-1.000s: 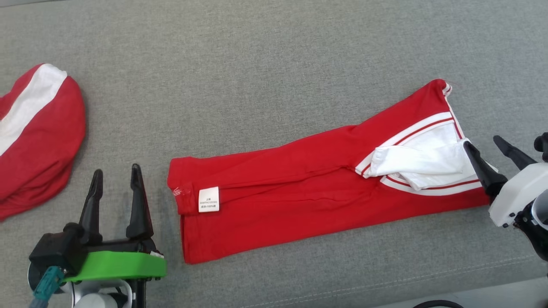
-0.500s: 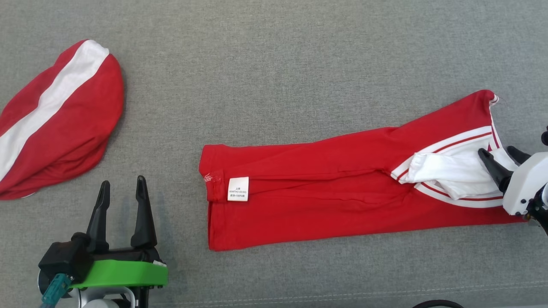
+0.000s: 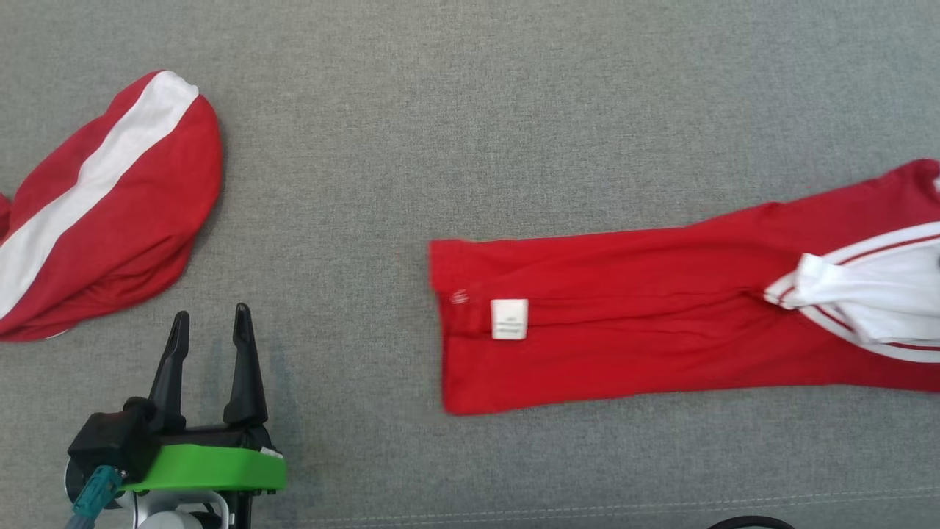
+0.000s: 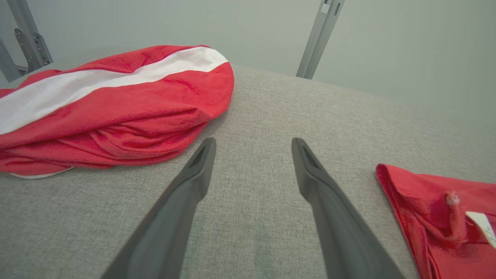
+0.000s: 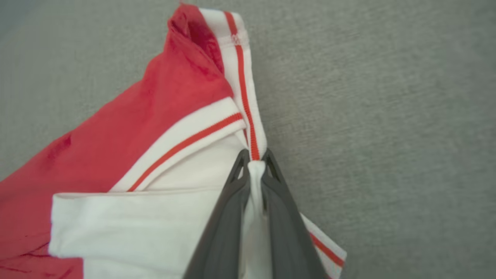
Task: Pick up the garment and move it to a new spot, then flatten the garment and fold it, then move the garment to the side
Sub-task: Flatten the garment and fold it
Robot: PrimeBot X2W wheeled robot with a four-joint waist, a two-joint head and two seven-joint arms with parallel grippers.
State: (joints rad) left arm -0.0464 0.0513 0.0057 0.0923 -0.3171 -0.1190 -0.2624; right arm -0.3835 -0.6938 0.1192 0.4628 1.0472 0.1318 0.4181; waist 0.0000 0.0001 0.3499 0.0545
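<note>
We are clamping the right gripper (image 5: 255, 162) on the white striped hem of the garment (image 3: 624, 330), which is lying folded long across the right half of the surface (image 3: 470, 110), near its front edge. We are holding the left gripper (image 3: 209, 323) near the front left corner, fingers apart and empty.

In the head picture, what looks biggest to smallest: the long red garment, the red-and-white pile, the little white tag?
1. Long red garment, even though the right edge cuts it off.
2. Red-and-white pile.
3. Little white tag.
</note>
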